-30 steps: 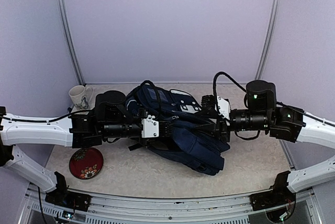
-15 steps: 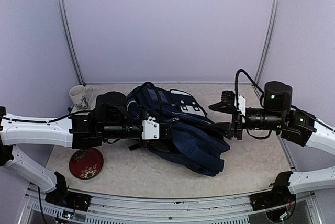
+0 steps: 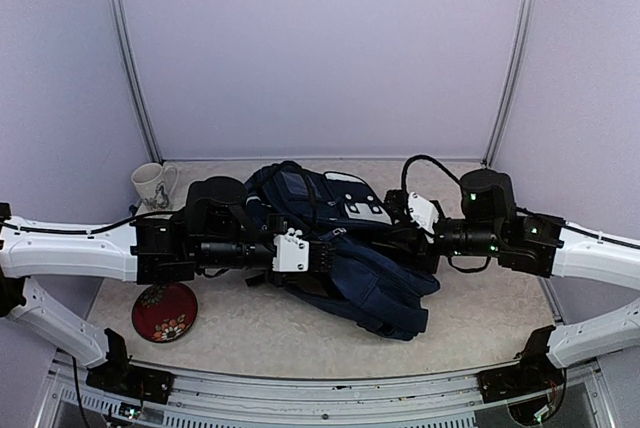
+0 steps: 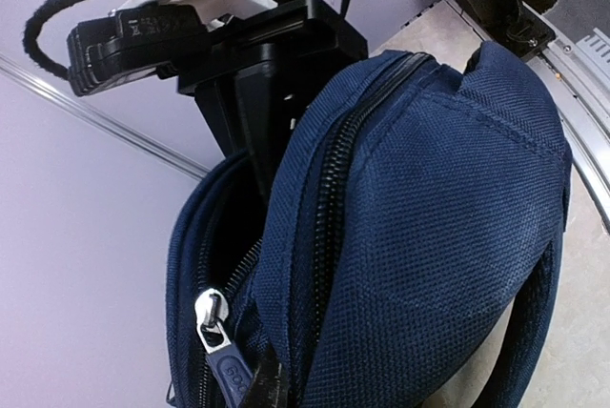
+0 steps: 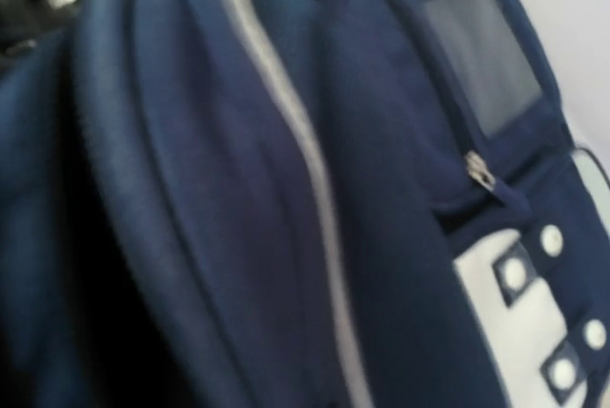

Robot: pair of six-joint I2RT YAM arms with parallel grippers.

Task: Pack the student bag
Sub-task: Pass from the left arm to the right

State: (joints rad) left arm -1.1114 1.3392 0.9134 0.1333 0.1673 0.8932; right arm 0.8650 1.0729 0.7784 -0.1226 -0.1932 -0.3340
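Student bag (image 4: 429,236) up close — navy; zipper pull (image 4: 212,317) lower left.

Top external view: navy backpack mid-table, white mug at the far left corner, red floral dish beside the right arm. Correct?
No. The red floral dish lies beside the left arm, at the near left, as the top external view shows. The navy backpack is mid-table and the white mug stands at the far left corner.
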